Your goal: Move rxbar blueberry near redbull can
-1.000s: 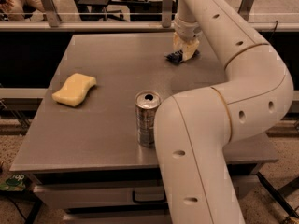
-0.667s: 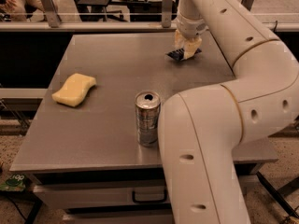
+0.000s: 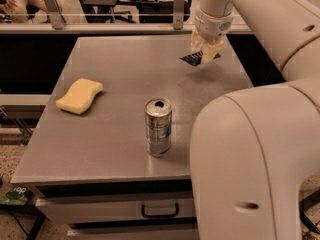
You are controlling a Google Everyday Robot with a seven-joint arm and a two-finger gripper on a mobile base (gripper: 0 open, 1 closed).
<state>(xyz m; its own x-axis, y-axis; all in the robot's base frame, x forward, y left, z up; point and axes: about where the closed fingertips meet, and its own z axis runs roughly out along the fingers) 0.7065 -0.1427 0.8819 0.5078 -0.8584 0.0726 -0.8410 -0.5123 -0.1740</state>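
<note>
The redbull can [image 3: 158, 126] stands upright near the front middle of the grey table [image 3: 120, 109], silver with blue panels and a pull-tab top. The rxbar blueberry [image 3: 192, 59], a flat dark navy wrapper, is at the far right of the table, held around its middle and lifted off the surface. My gripper [image 3: 205, 50] hangs from the white arm above it and is shut on the bar. The fingers cover part of the wrapper. The bar is well behind and to the right of the can.
A yellow sponge [image 3: 79, 95] lies on the left side of the table. My large white arm [image 3: 250, 159] fills the right foreground and hides the table's right front corner. A rail [image 3: 100, 19] runs behind the table. A drawer handle [image 3: 159, 211] shows below the front edge.
The gripper has risen with the rxbar blueberry, which has come off the table surface. The can and the sponge have not moved.
</note>
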